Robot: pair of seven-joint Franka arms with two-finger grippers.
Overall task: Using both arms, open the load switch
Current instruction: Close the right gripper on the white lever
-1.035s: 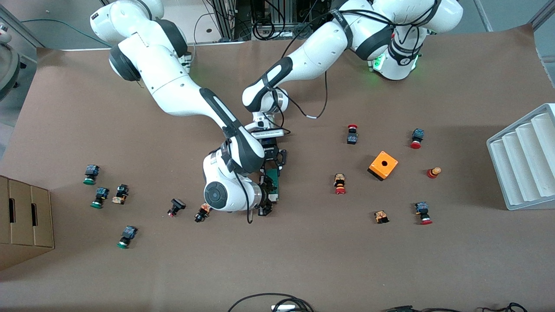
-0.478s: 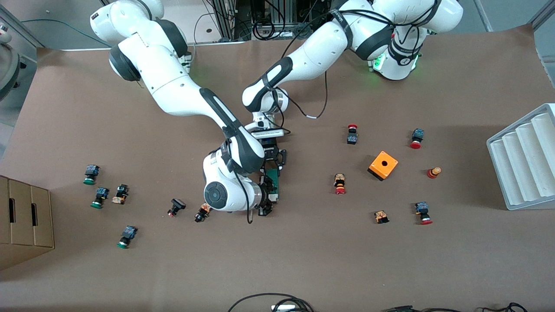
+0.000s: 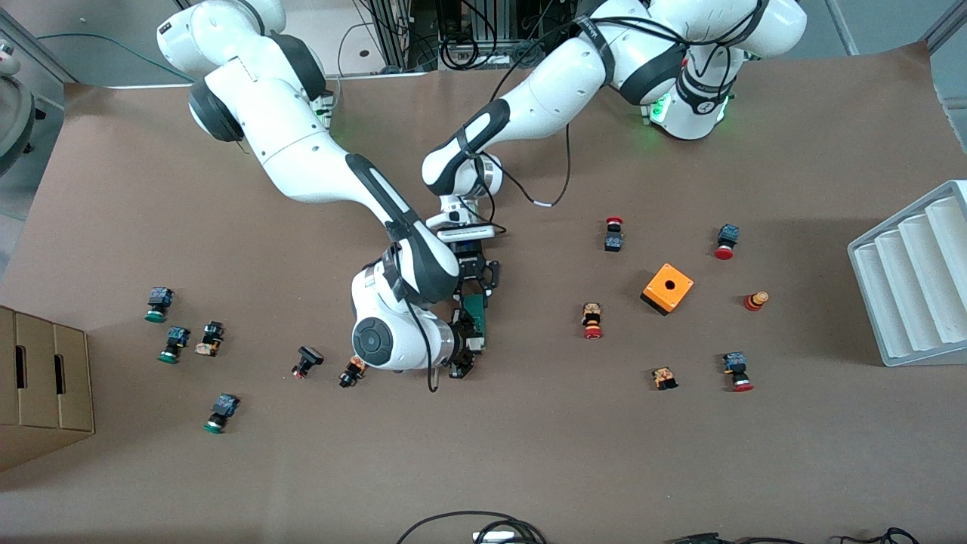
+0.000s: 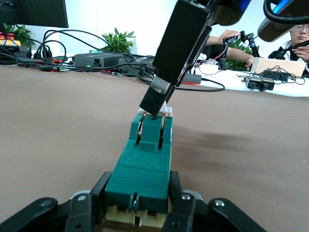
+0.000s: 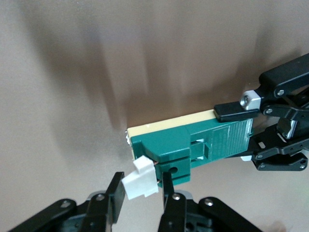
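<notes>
The dark-green load switch [image 3: 476, 311] lies on the brown table near its middle. My left gripper [image 3: 474, 291] is shut on the end of the load switch [image 4: 145, 164] nearer the robots' bases, its fingers [image 4: 104, 186] pressed against both sides. My right gripper [image 3: 467, 349] sits at the other end, which is nearer the front camera. In the right wrist view its fingers [image 5: 167, 191] stand on either side of the small white tab [image 5: 140, 183], touching it. The tab is tilted against the green body [image 5: 193, 147]. The left gripper [image 5: 251, 135] shows there too.
An orange cube box [image 3: 667, 288] with a hole stands toward the left arm's end. Several push buttons [image 3: 592, 320] lie scattered at both ends. A white ridged rack [image 3: 914, 272] and a cardboard box [image 3: 41, 378] stand at the table's ends. Cables [image 3: 472, 525] lie at the front edge.
The right wrist has shifted slightly toward the right arm's end of the table. The left arm and the load switch have stayed put.
</notes>
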